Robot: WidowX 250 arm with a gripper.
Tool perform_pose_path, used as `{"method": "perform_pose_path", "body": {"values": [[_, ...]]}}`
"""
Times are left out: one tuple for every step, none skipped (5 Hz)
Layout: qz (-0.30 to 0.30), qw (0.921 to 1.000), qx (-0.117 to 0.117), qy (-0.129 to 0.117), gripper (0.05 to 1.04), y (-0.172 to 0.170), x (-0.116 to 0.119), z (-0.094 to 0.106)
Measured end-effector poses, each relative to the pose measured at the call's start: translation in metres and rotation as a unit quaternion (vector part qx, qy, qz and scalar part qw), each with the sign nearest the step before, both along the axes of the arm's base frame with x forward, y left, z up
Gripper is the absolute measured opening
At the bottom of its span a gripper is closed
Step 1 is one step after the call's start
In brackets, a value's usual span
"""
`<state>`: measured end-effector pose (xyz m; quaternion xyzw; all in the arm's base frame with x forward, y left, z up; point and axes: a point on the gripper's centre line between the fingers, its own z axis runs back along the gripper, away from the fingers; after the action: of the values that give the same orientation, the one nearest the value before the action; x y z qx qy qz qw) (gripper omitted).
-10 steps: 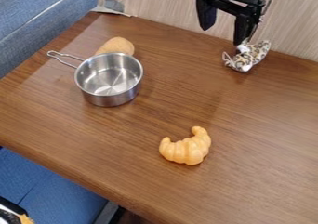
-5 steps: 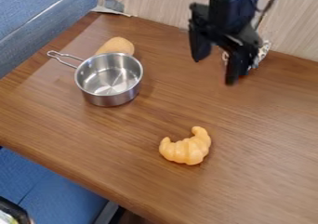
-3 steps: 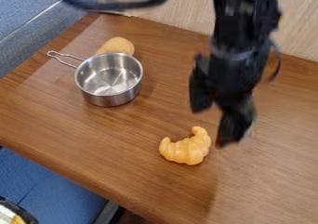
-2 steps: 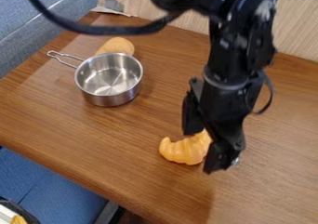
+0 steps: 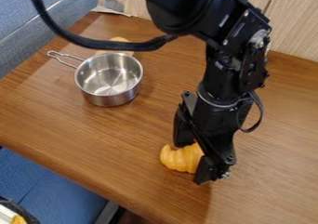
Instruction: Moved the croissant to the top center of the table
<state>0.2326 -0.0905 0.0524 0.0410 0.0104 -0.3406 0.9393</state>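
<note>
Brown wooden worktop (image 5: 81, 130) holds a shiny pot (image 5: 109, 99). The black hand (image 5: 192, 163) is open, with the croissant (image 5: 179, 160) between its fingers.

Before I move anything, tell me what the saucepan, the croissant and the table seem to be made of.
Saucepan: metal, probably stainless steel, polished; it is silvery with bright reflections inside.
Croissant: likely moulded plastic or rubber, smooth; its ridges are rounded and evenly orange, without flakes.
Table: wood or wood-look laminate, satin; brown grain streaks run under a soft sheen.
</note>
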Motion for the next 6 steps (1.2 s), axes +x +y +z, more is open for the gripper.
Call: {"method": "perform_pose_path", "body": {"values": [[0.014, 0.9999, 0.001, 0.000, 1.000, 0.0050, 0.0028, -0.0027], [0.018, 0.9998, 0.003, 0.004, 0.948, 0.0046, 0.0036, -0.0072], [0.012, 0.9998, 0.013, -0.002, 0.691, 0.0019, 0.0045, -0.0075], [0.010, 0.9998, 0.015, -0.004, 0.655, 0.0017, 0.0049, -0.0075], [0.012, 0.9998, 0.015, -0.004, 0.655, 0.0016, 0.0053, -0.0065], [0.028, 0.9995, 0.012, -0.013, 0.655, 0.0052, 0.0052, 0.0012]]}}
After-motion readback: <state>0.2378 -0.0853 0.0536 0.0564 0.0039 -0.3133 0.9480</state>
